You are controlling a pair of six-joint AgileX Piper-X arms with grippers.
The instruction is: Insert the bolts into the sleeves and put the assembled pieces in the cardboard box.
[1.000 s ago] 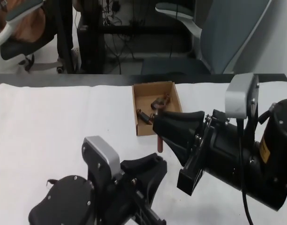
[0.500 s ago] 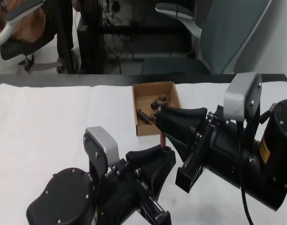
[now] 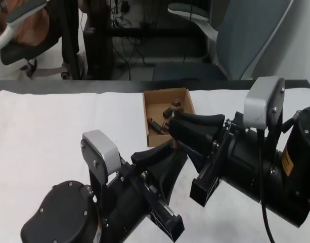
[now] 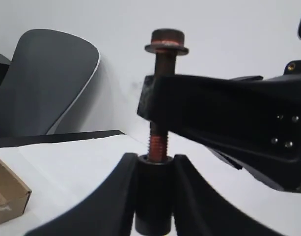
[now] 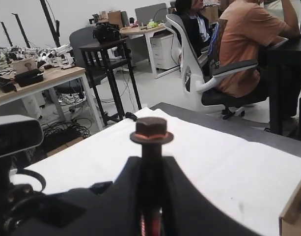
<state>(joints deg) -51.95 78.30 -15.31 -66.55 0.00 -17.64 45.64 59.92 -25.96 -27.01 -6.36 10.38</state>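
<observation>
The box (image 3: 146,124) sits open on the white-covered counter (image 3: 53,121), close to its far edge, with a chair (image 3: 256,35) beyond that edge. Inside the box lie a few dark pieces (image 3: 173,107), some near the far wall and some toward the near wall; how many there are cannot be told. Left of the box the cloth runs wide and bare, while the stretch right of it is taken up by the right arm's bulk. The two arms converge just on the near side of the box, the left coming up from the near left and the right reaching in from the right. The left tool (image 4: 154,162) is closed on a black sleeve (image 4: 152,196), which stands upright between its two fingers (image 4: 118,191). The right tool (image 5: 151,167) is clamped on the bolt (image 4: 166,64) at mid-shank, head up and shank vertical. The bolt's threaded end sits in the mouth of the sleeve, and most of the shank and the flanged head stand above it. A corner of the box shows low beside the left tool in its wrist view.
</observation>
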